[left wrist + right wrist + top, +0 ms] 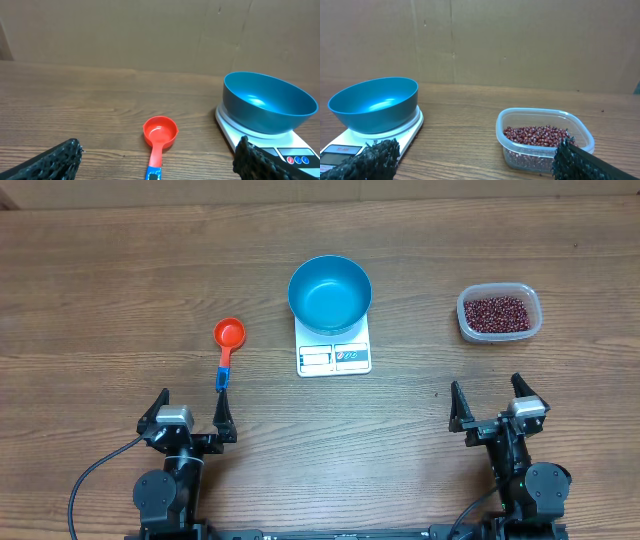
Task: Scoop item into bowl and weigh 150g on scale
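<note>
- The left gripper (193,394) is hovering above the near edge of the wooden table (100,280), pointing forward, with its jaws spread wide and gripping nothing.
- The right gripper (486,383) is holding the same raised, forward-pointing pose on the other side, jaws likewise fully apart and empty.
- Both arms are standing well apart from every object.
- One blue bowl (330,292) is resting on one white scale (334,358) at the table's centre; the bowl is showing no contents.
- One clear plastic tub (536,320) is standing to the right, holding the red beans (497,312), which are too many to count.
- One red measuring scoop (229,334) with a blue-tipped handle is lying left of the scale, just ahead of the left gripper.
- The bowl is covering most of the scale's platform; the display reading is proving illegible.
- The left wrist view is cutting off the scoop's handle end, and the overhead view is cropping both arm bases.
</note>
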Tool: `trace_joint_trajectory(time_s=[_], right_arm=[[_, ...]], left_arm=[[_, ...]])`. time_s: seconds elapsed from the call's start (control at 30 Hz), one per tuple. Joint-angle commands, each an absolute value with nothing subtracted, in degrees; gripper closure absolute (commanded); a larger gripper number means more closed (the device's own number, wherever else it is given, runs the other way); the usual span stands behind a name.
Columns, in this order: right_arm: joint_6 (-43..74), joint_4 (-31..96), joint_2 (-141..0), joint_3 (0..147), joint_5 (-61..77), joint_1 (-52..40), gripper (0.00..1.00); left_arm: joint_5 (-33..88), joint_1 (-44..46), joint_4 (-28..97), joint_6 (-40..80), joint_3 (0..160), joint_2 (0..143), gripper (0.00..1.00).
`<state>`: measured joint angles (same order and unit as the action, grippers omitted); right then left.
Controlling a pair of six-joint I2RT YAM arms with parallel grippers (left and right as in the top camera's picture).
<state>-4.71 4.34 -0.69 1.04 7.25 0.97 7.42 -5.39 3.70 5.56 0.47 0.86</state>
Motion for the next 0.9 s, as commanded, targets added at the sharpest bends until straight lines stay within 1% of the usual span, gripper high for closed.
trace_joint_trajectory(time_s=[0.0, 0.4, 0.57, 0.77, 0.87], right_arm=[[-4.5, 4.2, -0.2, 0.4, 7.1, 0.5, 0.0], [-4.5, 4.2, -0.2, 0.4, 7.1, 0.5, 0.0], [-4.5, 4.2, -0.2, 0.4, 7.1, 0.5, 0.0], [-4.5, 4.2, -0.2, 0.4, 7.1, 0.5, 0.0], [-4.5, 4.2, -0.2, 0.4, 7.1, 0.5, 0.0]], left_arm=[[7.1, -5.9, 3.9, 4.7, 0.3, 0.3, 0.0], [7.5, -5.9, 4.7, 4.7, 1.0, 0.3, 0.01], [7.5, -5.9, 8.8, 3.8, 4.2, 0.3, 0.0], [7.0, -5.9, 16.3, 1.8, 11.3, 0.5, 0.0], [6.7, -5.9, 17.9, 1.2, 14.7, 2.2, 0.0]])
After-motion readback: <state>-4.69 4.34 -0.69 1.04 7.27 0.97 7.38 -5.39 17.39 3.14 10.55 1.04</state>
